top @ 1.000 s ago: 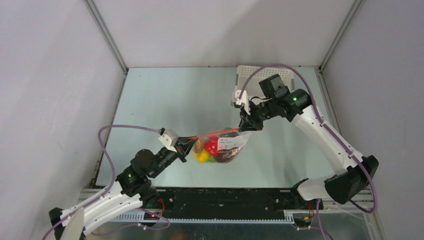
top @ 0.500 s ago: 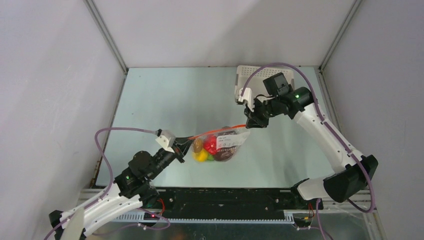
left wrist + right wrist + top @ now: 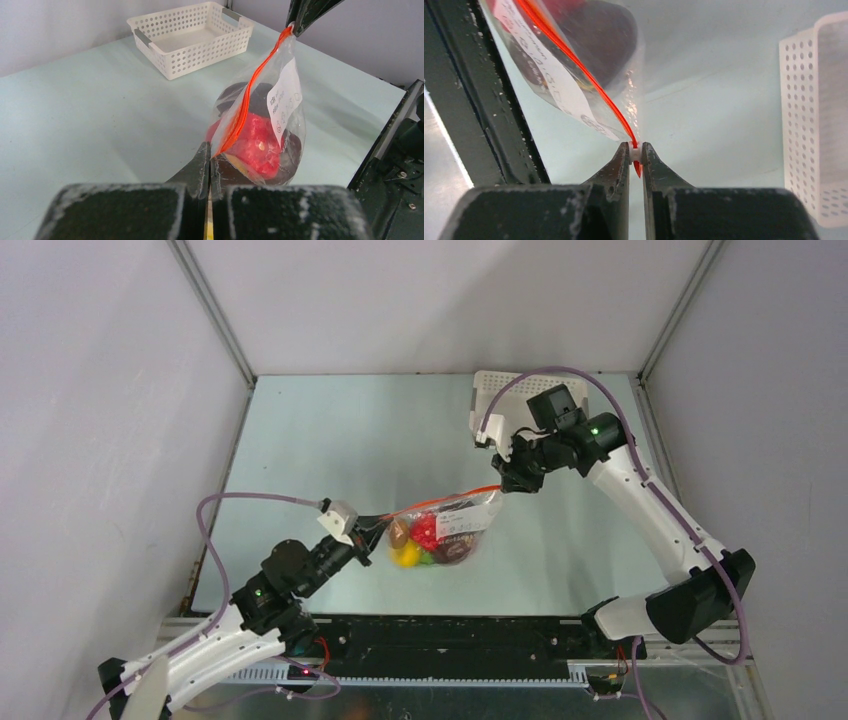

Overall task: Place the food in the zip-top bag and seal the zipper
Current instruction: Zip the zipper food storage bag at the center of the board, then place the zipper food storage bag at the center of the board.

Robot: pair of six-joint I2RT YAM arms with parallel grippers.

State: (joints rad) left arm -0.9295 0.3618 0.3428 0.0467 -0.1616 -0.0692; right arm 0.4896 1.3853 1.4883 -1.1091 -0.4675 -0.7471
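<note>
Just before the near left corner of the white perforated basket (image 3: 495,385), the right gripper (image 3: 505,483) hangs above the table (image 3: 330,440), its fingers clamped on the small white slider tab (image 3: 635,151) at the end of the zipper (image 3: 250,95). From that pinch the orange-red strip runs away from the basket in a slightly slack line, down to the left gripper (image 3: 378,530), which sits well apart from the basket, on the side of the arm bases. Its fingers are pressed together on the corner of the zip-top bag (image 3: 440,535), right where the strip ends.

Slung between the two grippers, the bag hangs below its strip with a white printed label (image 3: 284,100) on the side facing away from the basket. All the food that can be seen is inside it: a bright red fruit (image 3: 255,145) in the middle, a dark maroon one (image 3: 455,550) beside it, a yellow one (image 3: 405,555) at the end farthest from the basket, and a brownish one (image 3: 398,532) just above that. Whether the bag's belly rests on the table or only hangs close over it cannot be told. Along the stretch visible from the left wrist the strip looks like one closed line
</note>
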